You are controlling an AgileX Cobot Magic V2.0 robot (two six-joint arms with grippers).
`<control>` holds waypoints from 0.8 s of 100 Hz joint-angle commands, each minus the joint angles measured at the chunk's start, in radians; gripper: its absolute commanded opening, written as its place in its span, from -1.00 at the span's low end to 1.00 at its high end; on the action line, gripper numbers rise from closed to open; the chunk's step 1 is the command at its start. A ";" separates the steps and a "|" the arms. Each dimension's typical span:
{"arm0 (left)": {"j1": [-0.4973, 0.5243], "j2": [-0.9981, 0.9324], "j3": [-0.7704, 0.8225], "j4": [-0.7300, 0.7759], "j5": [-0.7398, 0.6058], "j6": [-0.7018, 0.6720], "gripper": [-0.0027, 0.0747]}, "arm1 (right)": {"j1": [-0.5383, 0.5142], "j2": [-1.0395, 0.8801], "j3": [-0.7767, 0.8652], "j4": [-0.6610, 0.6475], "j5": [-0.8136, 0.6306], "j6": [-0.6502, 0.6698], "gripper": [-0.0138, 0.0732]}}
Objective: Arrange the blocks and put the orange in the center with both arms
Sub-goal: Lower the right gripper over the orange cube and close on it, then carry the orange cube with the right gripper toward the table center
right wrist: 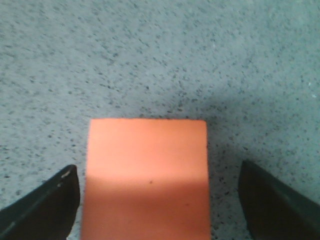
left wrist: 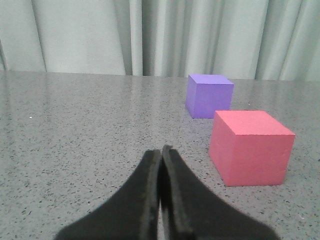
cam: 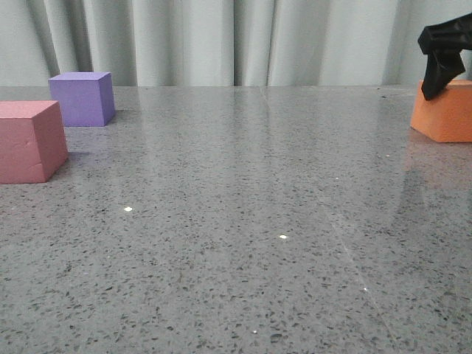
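The orange cube [cam: 446, 114] sits on the table at the far right. My right gripper [cam: 441, 74] hangs over it, open. In the right wrist view the orange cube [right wrist: 147, 170] lies between the spread fingers [right wrist: 50, 205] of the right gripper [right wrist: 157, 170], with a gap on each side. The pink-red cube [cam: 28, 140] and the purple cube [cam: 82, 98] stand at the far left, the purple one behind. My left gripper [left wrist: 161, 150] is shut and empty, low over the table, with the pink-red cube [left wrist: 250, 147] and the purple cube [left wrist: 209, 95] ahead to its right. It does not show in the front view.
The speckled grey table [cam: 243, 221] runs back to a pale curtain [cam: 236, 40]. A wide stretch of tabletop lies between the two left cubes and the orange cube.
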 commanded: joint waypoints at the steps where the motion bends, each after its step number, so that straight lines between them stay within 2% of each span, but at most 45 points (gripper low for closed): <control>1: -0.007 -0.032 0.054 -0.006 -0.072 -0.001 -0.98 | -0.008 -0.027 -0.035 -0.010 -0.048 -0.010 0.78; 20: -0.007 -0.032 0.054 -0.006 -0.072 -0.001 -0.98 | -0.007 -0.014 -0.035 -0.005 -0.042 -0.010 0.72; 27: -0.007 -0.032 0.054 -0.006 -0.072 -0.001 -0.98 | -0.007 -0.008 -0.035 -0.005 -0.034 -0.010 0.54; 42: -0.007 -0.032 0.054 -0.006 -0.072 -0.001 -0.98 | -0.007 -0.006 -0.035 -0.003 -0.017 -0.010 -0.08; 47: -0.007 -0.032 0.054 -0.006 -0.072 -0.001 -0.98 | -0.007 -0.010 -0.035 0.004 -0.016 -0.010 -0.18; 64: -0.007 -0.032 0.054 -0.006 -0.072 -0.001 -0.98 | 0.011 -0.057 -0.041 0.040 0.004 -0.010 -0.19; 80: -0.007 -0.032 0.054 -0.006 -0.072 -0.001 -0.98 | 0.085 -0.096 -0.098 0.041 0.075 -0.010 -0.19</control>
